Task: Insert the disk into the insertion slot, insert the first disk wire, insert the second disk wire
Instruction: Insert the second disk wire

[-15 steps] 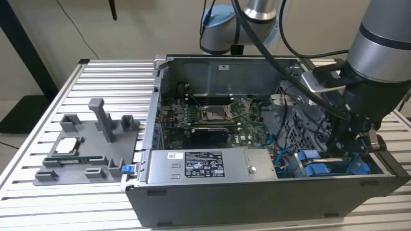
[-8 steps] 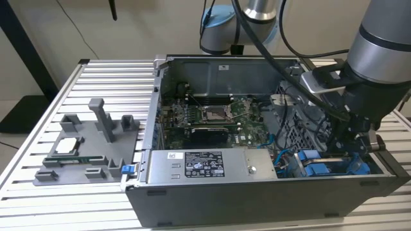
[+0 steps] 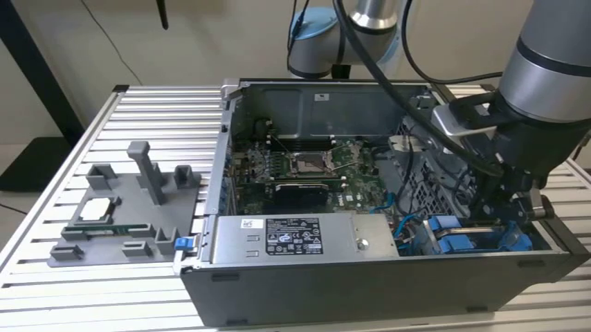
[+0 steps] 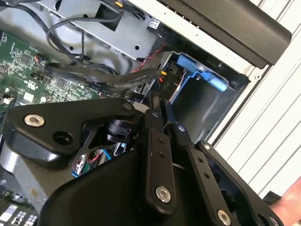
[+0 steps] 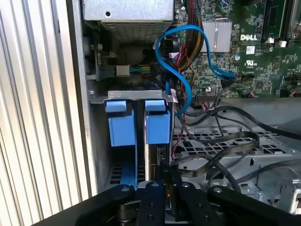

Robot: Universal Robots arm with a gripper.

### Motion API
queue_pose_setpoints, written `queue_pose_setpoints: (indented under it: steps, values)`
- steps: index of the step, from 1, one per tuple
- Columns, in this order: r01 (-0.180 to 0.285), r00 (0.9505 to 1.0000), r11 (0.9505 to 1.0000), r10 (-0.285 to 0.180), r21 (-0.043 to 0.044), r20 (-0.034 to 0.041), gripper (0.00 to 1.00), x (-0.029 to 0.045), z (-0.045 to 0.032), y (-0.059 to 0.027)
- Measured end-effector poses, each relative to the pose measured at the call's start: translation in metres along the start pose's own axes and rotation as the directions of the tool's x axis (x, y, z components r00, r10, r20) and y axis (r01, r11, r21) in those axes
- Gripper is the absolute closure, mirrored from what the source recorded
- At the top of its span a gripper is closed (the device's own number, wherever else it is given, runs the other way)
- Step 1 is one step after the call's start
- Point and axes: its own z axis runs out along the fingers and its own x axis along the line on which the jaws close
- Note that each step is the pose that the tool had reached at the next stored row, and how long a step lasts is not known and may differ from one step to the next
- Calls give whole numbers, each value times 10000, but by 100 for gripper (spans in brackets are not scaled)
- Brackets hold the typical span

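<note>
While the disk (image 5: pixel 157 134) is standing in the insertion slot (image 5: pixel 136 95) at the case's right corner, I am pressing my end effector (image 5: pixel 165 176), fingers together, down on its edge, seating it fully.

Open computer case (image 3: pixel 388 277) on slatted table (image 3: pixel 55 207), arm (image 3: pixel 554 76) inside

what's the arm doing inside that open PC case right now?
The arm's black gripper is down in the corner of the open grey computer case, at the grey sheet-metal drive bay with blue plastic trim. Its fingers are closed on something thin standing on edge beside the blue carrier tabs, probably the silver-grey hard drive in its blue rail. A loose blue data cable curls just above the bay.
</note>
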Motion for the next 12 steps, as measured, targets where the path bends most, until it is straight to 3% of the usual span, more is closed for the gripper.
queue_pose_setpoints:
  steps: [9,10,12]
  values:
    - [1,10000,10000,-1,5,-3,100,10,54,10]
    - [-1,10000,10000,1,5,6,0,10,50,10]
    - [-5,10000,10000,5,6,20,0,6,-4,-1]
